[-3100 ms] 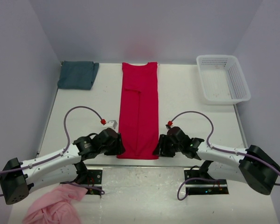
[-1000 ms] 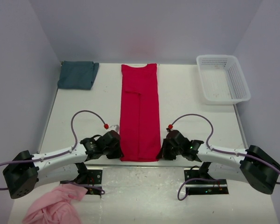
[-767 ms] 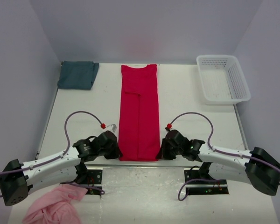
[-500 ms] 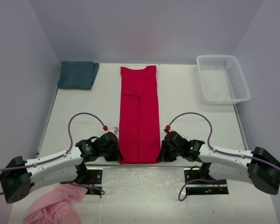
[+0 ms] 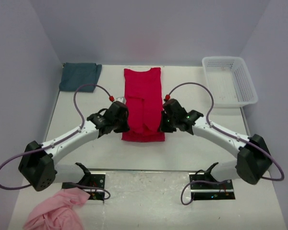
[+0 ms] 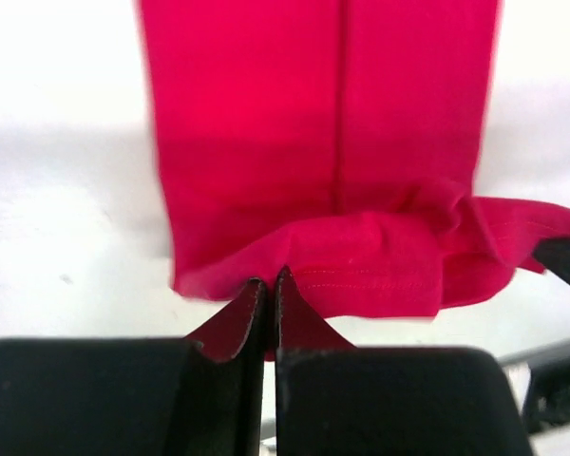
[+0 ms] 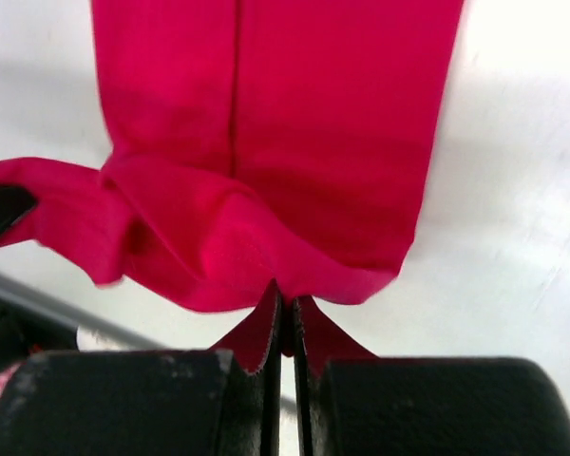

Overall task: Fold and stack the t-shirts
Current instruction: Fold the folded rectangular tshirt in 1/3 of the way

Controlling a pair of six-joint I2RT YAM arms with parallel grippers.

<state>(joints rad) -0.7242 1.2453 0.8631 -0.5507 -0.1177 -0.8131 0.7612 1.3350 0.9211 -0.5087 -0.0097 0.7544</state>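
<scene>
The red t-shirt (image 5: 143, 91) lies mid-table as a long narrow strip, collar at the far end. Its near hem is lifted and doubled back over the strip. My left gripper (image 5: 125, 127) is shut on the hem's left corner, and my right gripper (image 5: 161, 127) is shut on the right corner. In the left wrist view the left gripper (image 6: 269, 280) pinches red t-shirt (image 6: 332, 142) cloth at its tips. The right wrist view shows the right gripper (image 7: 285, 296) clamped the same way on the red t-shirt (image 7: 294, 123). The teal t-shirt (image 5: 80, 76) sits folded at the back left.
A white plastic basket (image 5: 229, 80) stands at the back right corner. A pink cloth (image 5: 57, 213) lies crumpled off the table's near left, beside the left arm's base. Purple walls close in the left, back and right.
Both grippers have raised the red shirt's near hem and carried it away from the bases toward the collar, so the strip now doubles over itself. Both arms have stretched forward.
</scene>
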